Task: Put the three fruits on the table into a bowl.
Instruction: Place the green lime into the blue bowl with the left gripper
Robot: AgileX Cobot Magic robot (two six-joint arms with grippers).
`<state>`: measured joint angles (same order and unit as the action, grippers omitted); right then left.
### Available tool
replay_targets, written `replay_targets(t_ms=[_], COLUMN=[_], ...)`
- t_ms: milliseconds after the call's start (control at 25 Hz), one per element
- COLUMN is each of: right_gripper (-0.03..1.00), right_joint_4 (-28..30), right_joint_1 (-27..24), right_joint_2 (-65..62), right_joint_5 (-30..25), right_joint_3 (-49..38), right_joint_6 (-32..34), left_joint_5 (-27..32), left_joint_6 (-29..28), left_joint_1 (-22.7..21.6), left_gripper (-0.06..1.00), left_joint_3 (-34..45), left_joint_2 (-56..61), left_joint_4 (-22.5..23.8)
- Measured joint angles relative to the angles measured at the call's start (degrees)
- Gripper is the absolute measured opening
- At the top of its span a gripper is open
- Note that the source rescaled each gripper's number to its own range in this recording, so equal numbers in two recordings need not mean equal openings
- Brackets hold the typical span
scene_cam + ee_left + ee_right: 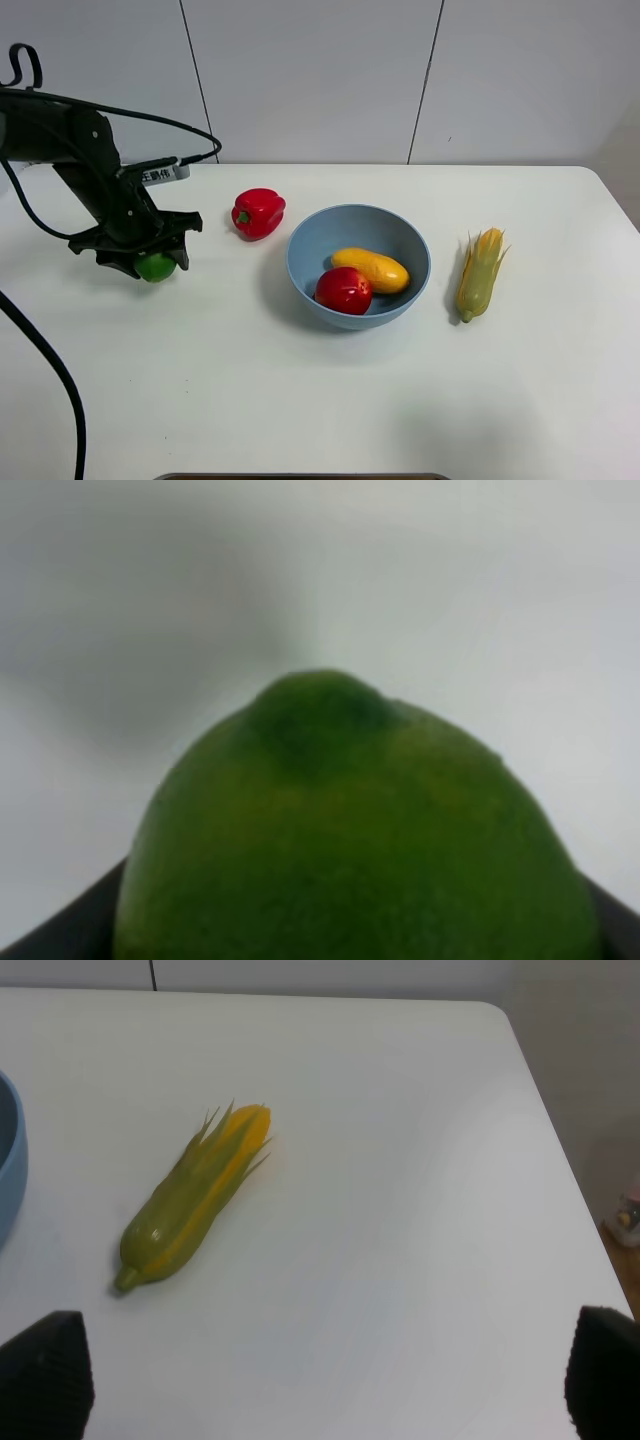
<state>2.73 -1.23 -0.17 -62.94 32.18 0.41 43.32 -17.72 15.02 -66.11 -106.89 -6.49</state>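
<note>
The green lime-like fruit (157, 268) is gripped in my left gripper (148, 258), which is shut on it just above the table (300, 400), to the left of the bowl. In the left wrist view this fruit (350, 840) fills the lower frame. The light-blue bowl (400, 232) stands mid-table and holds the red apple-like fruit (343, 290) and the yellow-orange mango-like fruit (372, 269). My right gripper (320, 1380) is open with nothing between its black fingertips (45, 1375); it does not show in the high view.
A red bell pepper (258, 211) lies between my left gripper and the bowl, toward the back. A husked corn ear (479, 272) lies right of the bowl, also seen as the corn ear (195, 1198) ahead of the right gripper. The bowl rim (8, 1175) shows beside it.
</note>
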Motion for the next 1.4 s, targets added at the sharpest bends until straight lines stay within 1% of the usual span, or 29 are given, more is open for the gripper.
replay_targets(t_ms=[160,280,360,560,680,920,1120,1400], right_gripper=[0.86,0.86,0.86,0.86,0.86,0.86,0.86,0.86], right_joint_4=[0.00,0.00,0.00,0.00,0.00,0.00,0.00,0.00], right_joint_1=[0.00,0.00,0.00,0.00,0.00,0.00,0.00,0.00], right_joint_2=[0.00,0.00,0.00,0.00,0.00,0.00,0.00,0.00], right_joint_5=[0.00,0.00,0.00,0.00,0.00,0.00,0.00,0.00], right_joint_3=[0.00,0.00,0.00,0.00,0.00,0.00,0.00,0.00], right_joint_6=[0.00,0.00,0.00,0.00,0.00,0.00,0.00,0.00], left_joint_5=[5.60,8.45,9.52,9.99,9.29,3.28,-0.57,-1.87], left_joint_6=[1.06,1.27,1.27,1.31,1.31,1.31,1.31,1.31], left_joint_1=[0.94,2.41,3.82,9.34,13.14,20.49,24.82,29.64], left_gripper=[0.00,0.00,0.00,0.00,0.00,0.00,0.00,0.00], left_joint_3=[-4.53,-8.60,-11.14,-16.72,-19.04,-19.65,-19.65,-19.65], left_joint_2=[2.31,3.20,3.38,3.39,3.39,2.97,0.08,-5.17], left_joint_4=[-1.21,-1.54,-1.54,-1.48,-1.43,-1.43,-1.38,-1.38])
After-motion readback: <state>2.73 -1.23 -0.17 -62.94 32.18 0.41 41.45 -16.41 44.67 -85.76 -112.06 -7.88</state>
